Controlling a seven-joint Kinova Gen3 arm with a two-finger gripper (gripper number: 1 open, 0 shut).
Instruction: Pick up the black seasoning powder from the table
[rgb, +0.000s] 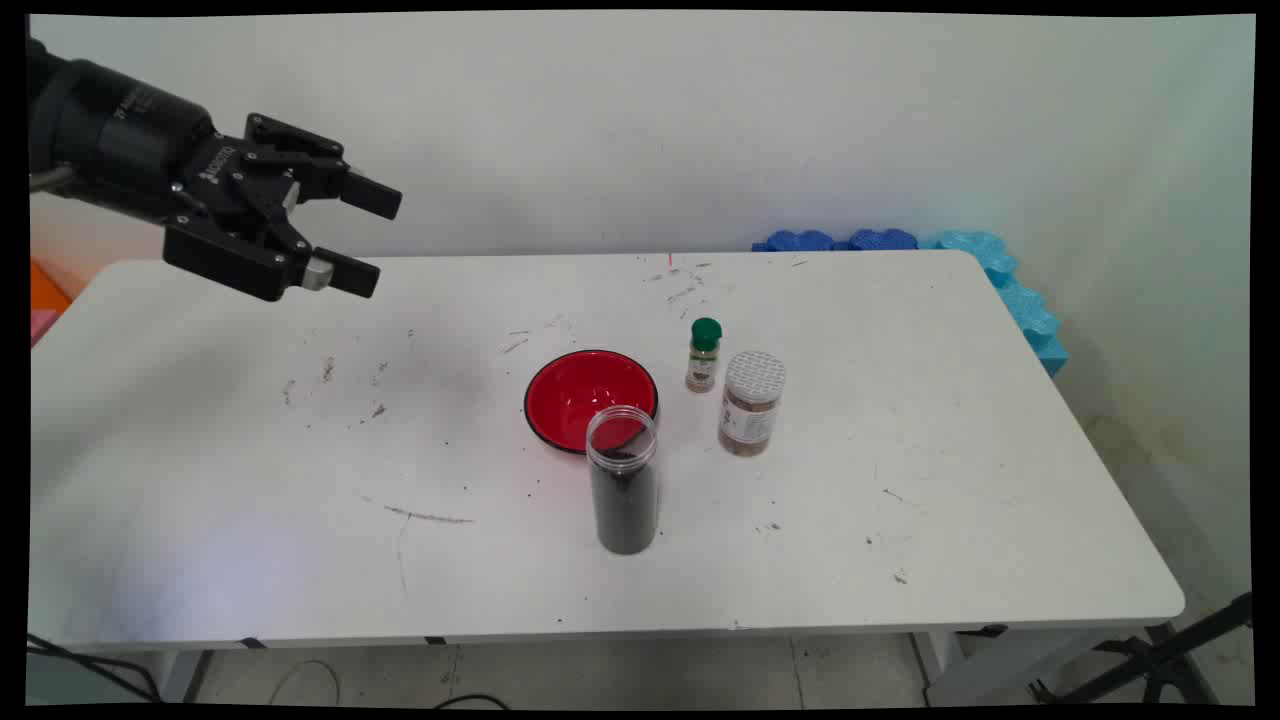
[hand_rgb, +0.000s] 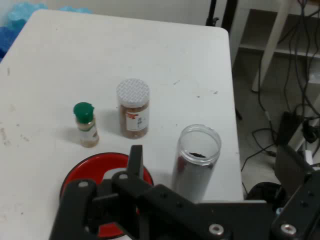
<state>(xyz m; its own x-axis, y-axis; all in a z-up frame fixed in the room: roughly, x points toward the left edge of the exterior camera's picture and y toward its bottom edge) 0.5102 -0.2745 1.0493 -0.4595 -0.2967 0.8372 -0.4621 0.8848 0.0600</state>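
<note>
The white table (rgb: 900, 540) spreads under me, scuffed with small dark marks across its left half and near the back edge. Behind its far right corner a row of blue foam pieces (rgb: 960, 260) lines the wall and turns down along the table's right side.

My end effector (rgb: 372, 236) hangs in the air above the table's far left corner, pointing right, its two black fingers spread apart with nothing between them. It touches nothing, and everything on the table sits well away from it, toward the middle.

Nearest to me among those is the red bowl (rgb: 590, 396), black-rimmed and upright. Just in front of it, overlapping its near rim in the main view, stands a clear lidless jar (rgb: 623, 480) filled most of the way with dark material. To the right of the bowl stands a jar with a white perforated lid (rgb: 751, 403), holding brown contents. Smallest is the green-capped spice bottle (rgb: 704, 355), between the bowl and the white-lidded jar, slightly farther back.
</note>
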